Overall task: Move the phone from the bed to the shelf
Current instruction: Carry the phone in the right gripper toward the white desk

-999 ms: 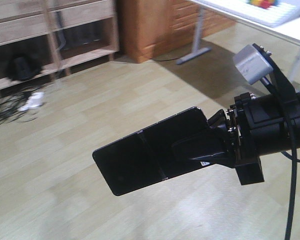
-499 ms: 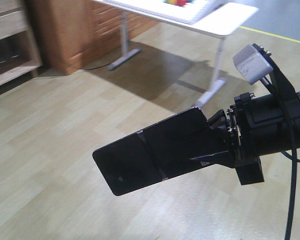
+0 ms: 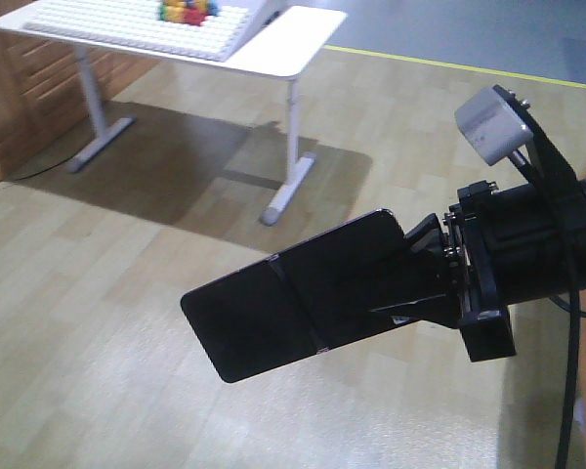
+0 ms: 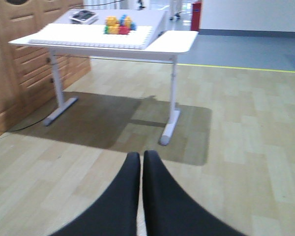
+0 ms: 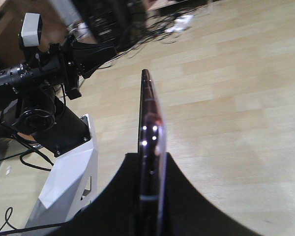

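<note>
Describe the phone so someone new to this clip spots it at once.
Over the wood floor, a black arm shows at the right of the front view. Its right hand is shut on the phone: a thin, glossy black slab jutting lower-left, the only flat thing held in the air.

Shut left claw (image 4: 140, 156), white table (image 4: 179, 43) beyond
</note>
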